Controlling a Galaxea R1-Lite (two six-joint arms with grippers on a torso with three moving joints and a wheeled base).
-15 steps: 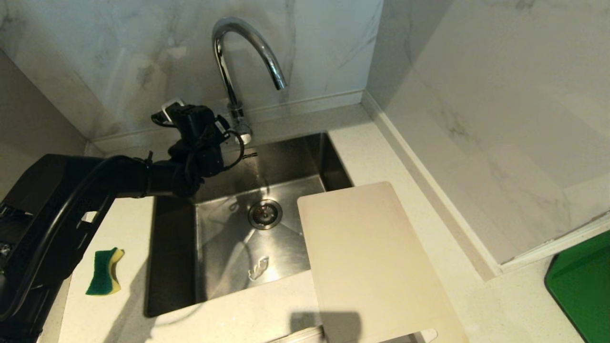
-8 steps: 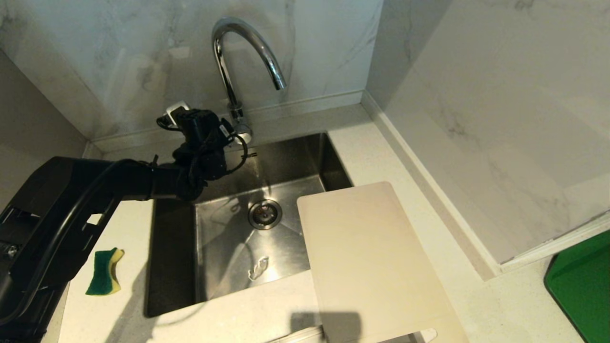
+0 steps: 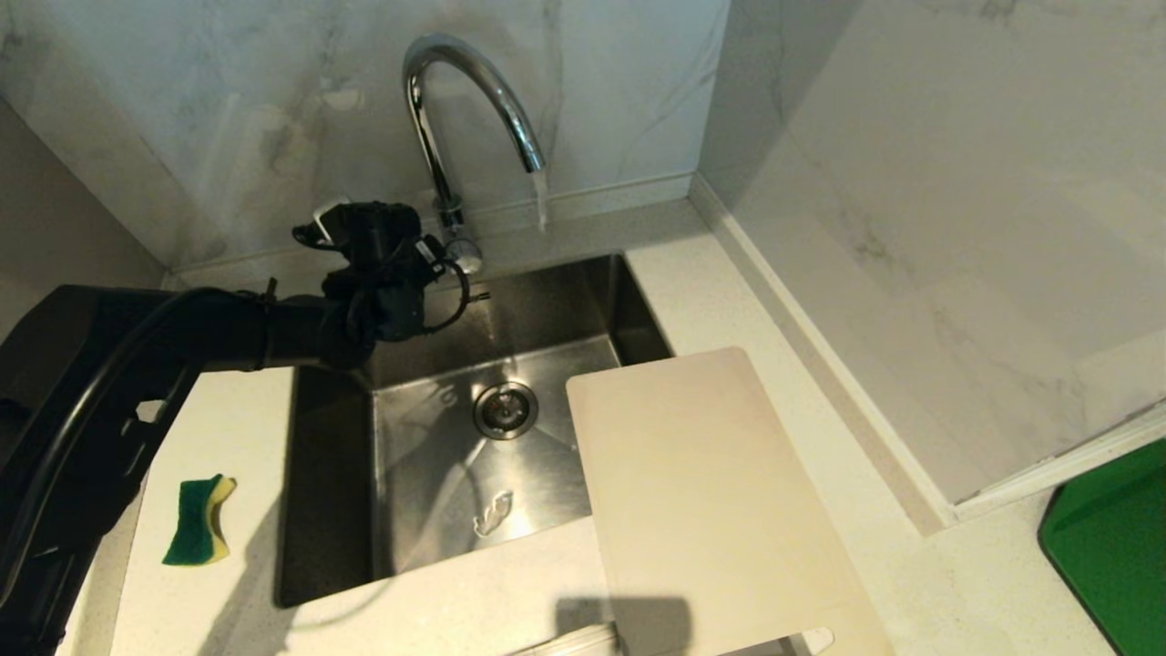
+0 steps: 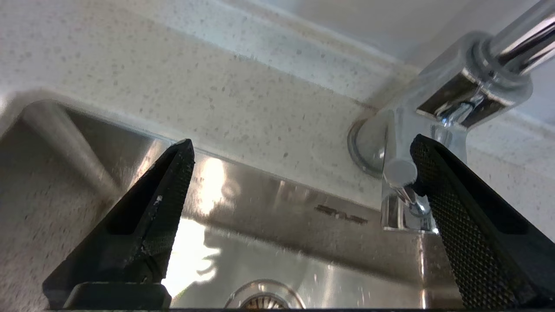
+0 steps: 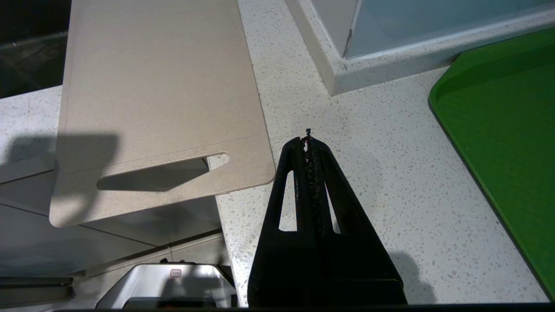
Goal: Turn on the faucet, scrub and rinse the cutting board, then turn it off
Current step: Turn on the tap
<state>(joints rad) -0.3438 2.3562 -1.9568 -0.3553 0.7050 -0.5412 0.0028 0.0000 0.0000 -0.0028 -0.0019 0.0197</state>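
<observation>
The chrome faucet (image 3: 455,109) stands behind the sink, and a thin stream of water (image 3: 541,196) falls from its spout. My left gripper (image 4: 302,143) is open at the faucet's base. One of its fingers (image 4: 438,182) touches the round end of the small side lever (image 4: 399,171); the other finger is far off it. The cream cutting board (image 3: 710,492) lies flat across the sink's right side and the counter, with its slot handle (image 5: 156,175) past the counter's front edge. My right gripper (image 5: 308,136) is shut on nothing, over the counter beside that end.
A green and yellow sponge (image 3: 200,519) lies on the counter left of the steel sink (image 3: 428,538). The drain (image 3: 506,410) is in the basin's middle. A green board (image 3: 1111,538) sits at the far right. Marble walls close the back and right.
My left wrist has rolled at the faucet's base with its finger against the lever. Water now runs from the spout, which was dry before. The board and right arm have not moved.
</observation>
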